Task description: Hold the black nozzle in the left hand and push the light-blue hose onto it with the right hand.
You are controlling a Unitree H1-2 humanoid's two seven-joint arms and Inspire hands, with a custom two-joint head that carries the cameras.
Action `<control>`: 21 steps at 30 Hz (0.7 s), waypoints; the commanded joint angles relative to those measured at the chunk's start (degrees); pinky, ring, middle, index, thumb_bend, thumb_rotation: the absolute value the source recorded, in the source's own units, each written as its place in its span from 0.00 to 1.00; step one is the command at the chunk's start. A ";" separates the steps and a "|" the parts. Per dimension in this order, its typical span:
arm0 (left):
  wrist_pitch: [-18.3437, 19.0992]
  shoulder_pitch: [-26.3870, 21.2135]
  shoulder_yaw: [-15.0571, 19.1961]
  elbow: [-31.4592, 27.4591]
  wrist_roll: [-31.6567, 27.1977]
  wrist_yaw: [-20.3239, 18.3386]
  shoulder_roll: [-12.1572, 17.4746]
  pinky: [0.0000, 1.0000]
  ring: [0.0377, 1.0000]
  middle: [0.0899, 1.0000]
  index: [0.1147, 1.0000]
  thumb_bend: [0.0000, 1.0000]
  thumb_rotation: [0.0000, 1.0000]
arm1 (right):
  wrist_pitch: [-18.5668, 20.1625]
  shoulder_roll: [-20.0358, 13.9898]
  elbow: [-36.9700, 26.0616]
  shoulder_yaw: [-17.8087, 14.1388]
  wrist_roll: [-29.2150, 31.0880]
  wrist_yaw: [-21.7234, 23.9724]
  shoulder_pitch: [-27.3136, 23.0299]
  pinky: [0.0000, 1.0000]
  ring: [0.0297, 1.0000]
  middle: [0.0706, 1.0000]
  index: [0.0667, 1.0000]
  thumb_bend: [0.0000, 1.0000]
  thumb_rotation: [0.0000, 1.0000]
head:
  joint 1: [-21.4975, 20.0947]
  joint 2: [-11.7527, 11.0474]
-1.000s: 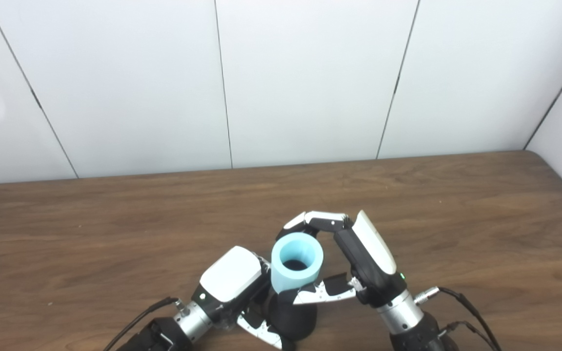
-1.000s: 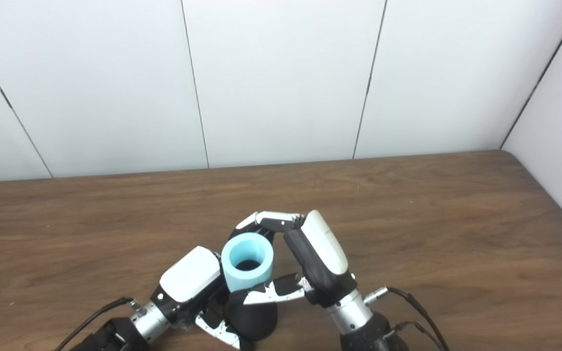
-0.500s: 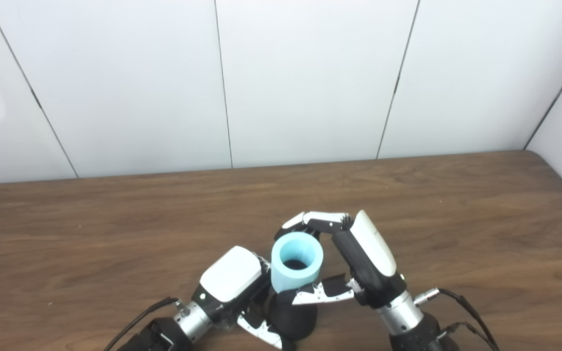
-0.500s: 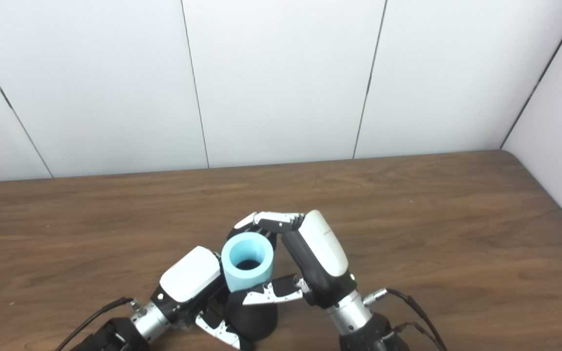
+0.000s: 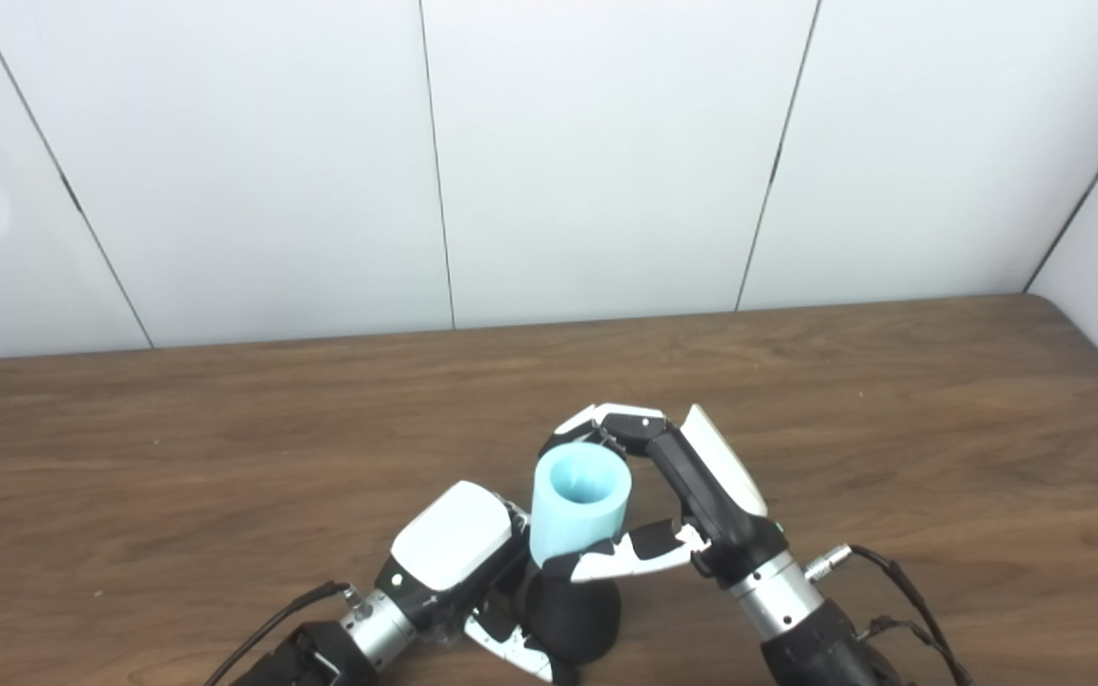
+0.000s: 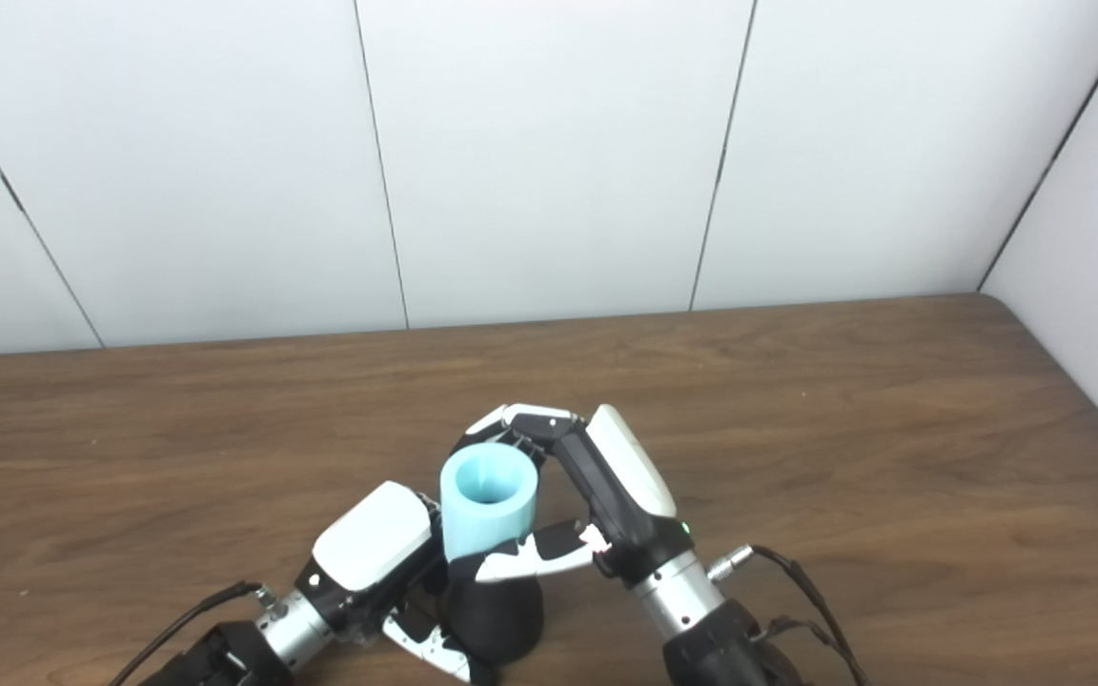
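A short light-blue hose (image 5: 576, 502) stands upright with its open end toward me, its lower end sitting on the black nozzle (image 5: 572, 615). My right hand (image 5: 692, 491) is shut on the hose, fingers curled behind its top and thumb across its base. My left hand (image 5: 458, 562) is shut on the black nozzle from the left, low at the table's front edge. In the right eye view the same stack shows as hose (image 6: 489, 498) above nozzle (image 6: 494, 612). The joint between them is partly hidden by the thumb.
The brown wooden table (image 5: 225, 457) stretches left, right and back to a white panelled wall (image 5: 559, 152). A black cable (image 5: 902, 591) trails from my right wrist, another from my left wrist (image 5: 268, 624).
My right hand has shifted slightly back and up, tilting the hose so its inside now shows blue instead of a dark hole. The left hand and nozzle have stayed put.
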 commanded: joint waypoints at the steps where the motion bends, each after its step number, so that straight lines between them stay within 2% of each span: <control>1: 0.99 2.54 -2.48 1.78 3.37 -3.49 0.23 0.19 0.22 0.33 0.42 0.52 0.00 | 0.60 -0.48 -0.75 -0.03 -0.59 0.47 -0.72 0.27 0.34 0.43 0.52 0.51 0.00 | 0.07 0.05; 5: 1.08 2.45 -2.51 1.96 3.54 -3.42 0.24 0.18 0.21 0.32 0.42 0.52 0.00 | -0.90 -0.76 -0.49 0.54 -1.64 -0.14 -0.29 0.27 0.35 0.44 0.52 0.51 0.00 | 0.08 0.01; 6: 1.13 2.44 -2.49 1.94 3.50 -3.50 0.23 0.18 0.21 0.37 0.42 0.52 0.00 | -1.45 -0.92 -0.39 0.71 -2.06 -0.34 -0.20 0.27 0.35 0.44 0.52 0.51 0.00 | 0.05 -0.05; 9: 0.91 2.44 -2.43 2.04 3.21 -3.37 0.18 0.17 0.20 0.33 0.42 0.52 0.00 | -2.30 -1.07 -0.54 1.02 -2.87 -0.53 0.13 0.26 0.35 0.44 0.52 0.51 0.00 | 0.05 -0.06; 10: 0.81 2.46 -2.40 2.07 3.11 -3.30 0.17 0.17 0.20 0.37 0.42 0.52 0.00 | -2.38 -1.07 -0.65 1.07 -3.01 -0.52 0.21 0.26 0.35 0.44 0.52 0.51 0.00 | 0.05 -0.03; 13: 1.10 2.52 -2.42 1.87 3.27 -3.49 0.17 0.18 0.21 0.33 0.42 0.52 0.00 | -3.34 -1.45 -1.04 1.43 -4.70 -0.79 0.34 0.23 0.33 0.43 0.52 0.51 0.00 | 0.06 0.02; 18: 1.20 2.53 -2.41 1.75 3.14 -3.76 0.16 0.18 0.21 0.32 0.42 0.52 0.00 | -6.73 -2.49 -0.76 2.52 -12.07 -2.77 0.24 0.21 0.34 0.43 0.51 0.51 0.00 | 0.08 0.06; 19: 1.21 2.51 -2.41 1.81 3.13 -3.79 0.15 0.18 0.21 0.35 0.42 0.52 0.00 | -7.53 -2.58 -0.40 2.72 -13.33 -3.49 0.27 0.22 0.34 0.43 0.51 0.51 0.00 | 0.08 0.06; 21: 1.21 2.50 -2.48 1.76 3.30 -3.80 0.22 0.19 0.22 0.33 0.42 0.52 0.00 | -8.85 -2.68 0.46 2.96 -14.64 -4.67 0.37 0.23 0.35 0.44 0.50 0.51 0.00 | 0.10 0.09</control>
